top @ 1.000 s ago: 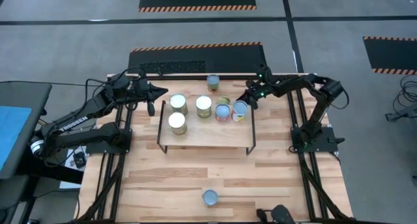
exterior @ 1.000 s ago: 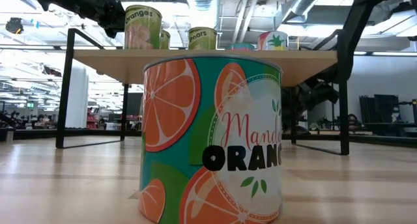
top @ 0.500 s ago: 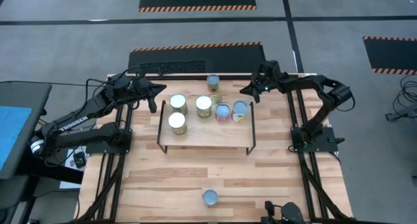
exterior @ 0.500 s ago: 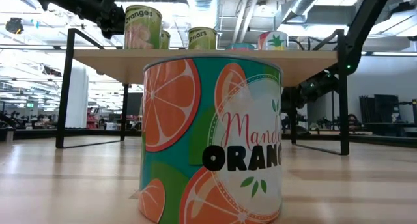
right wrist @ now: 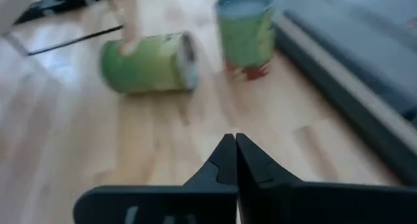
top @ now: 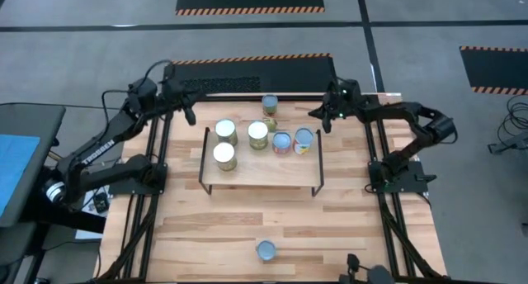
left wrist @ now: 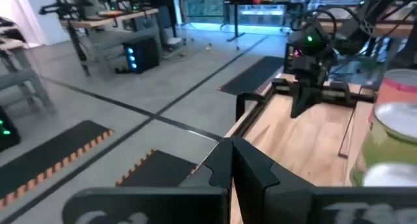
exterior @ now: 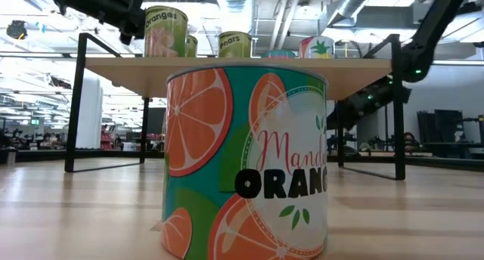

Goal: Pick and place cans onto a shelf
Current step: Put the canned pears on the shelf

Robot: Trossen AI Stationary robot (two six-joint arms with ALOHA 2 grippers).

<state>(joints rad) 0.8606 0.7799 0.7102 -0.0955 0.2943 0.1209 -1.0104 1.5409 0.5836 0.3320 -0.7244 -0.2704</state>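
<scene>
In the high view, five small silver-topped tin cans [top: 258,134] are standing on the low light-wood shelf [top: 260,172] at frame centre, one is sitting lower centre on the worktop [top: 198,226], and the right gripper [top: 314,114] is hovering empty beyond the shelf's upper right. In the low view, an orange-printed can [exterior: 246,160] is filling the foreground. The left gripper [left wrist: 232,160] is showing fingers pressed together. The right wrist view is showing shut fingers facing a toppled green can [right wrist: 148,62]: rigid, smooth, likely to roll, best pinched across its sides.
</scene>
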